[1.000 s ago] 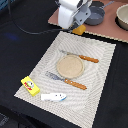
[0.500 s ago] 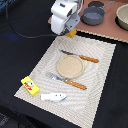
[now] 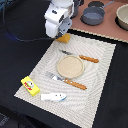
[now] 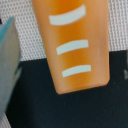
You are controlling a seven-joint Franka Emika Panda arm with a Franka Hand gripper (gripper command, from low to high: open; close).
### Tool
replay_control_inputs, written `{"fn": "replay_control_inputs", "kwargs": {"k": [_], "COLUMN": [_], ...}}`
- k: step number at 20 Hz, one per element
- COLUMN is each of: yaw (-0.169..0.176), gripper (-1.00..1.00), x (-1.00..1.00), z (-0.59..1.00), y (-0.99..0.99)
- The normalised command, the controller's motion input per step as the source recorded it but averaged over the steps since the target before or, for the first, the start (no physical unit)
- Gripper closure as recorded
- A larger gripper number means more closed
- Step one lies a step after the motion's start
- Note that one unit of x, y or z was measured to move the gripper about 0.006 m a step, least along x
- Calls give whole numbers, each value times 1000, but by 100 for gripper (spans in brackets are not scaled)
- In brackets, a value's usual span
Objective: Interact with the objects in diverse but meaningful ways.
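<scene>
Exterior view: the arm stands over the far corner of the placemat, its gripper low above the loaf, of which only an orange edge shows beneath the white housing. Wrist view: the loaf fills the frame, three pale score marks crossing it; it lies half on the woven mat and half on the dark worktop, straddling the mat's edge. A grey finger shows at one side of the loaf and a sliver of another at the opposite side, so the gripper appears closed on the loaf, holding it between the fingers. Long axis: it runs across the mat edge, rounded end out over the worktop, the scores lying crosswise to it; the fingers flank the long sides, so the grip is across the short width. Risks, as judged: the loaf sits off centre, so opening may push or twist it as it is let go; resting across the mat's edge, it may rock or tilt; its smooth tapering sides may let it slip. The box, fish and plate lie well apart. No tomato is visible.
</scene>
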Motion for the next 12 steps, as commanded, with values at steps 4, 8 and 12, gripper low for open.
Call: {"fn": "replay_control_inputs", "kwargs": {"k": [4, 8, 12], "yaw": [-24, -46, -16], "gripper": [-100, -100, -100], "x": [206, 389, 621], "z": [928, 871, 609], "y": [134, -84, -567]}}
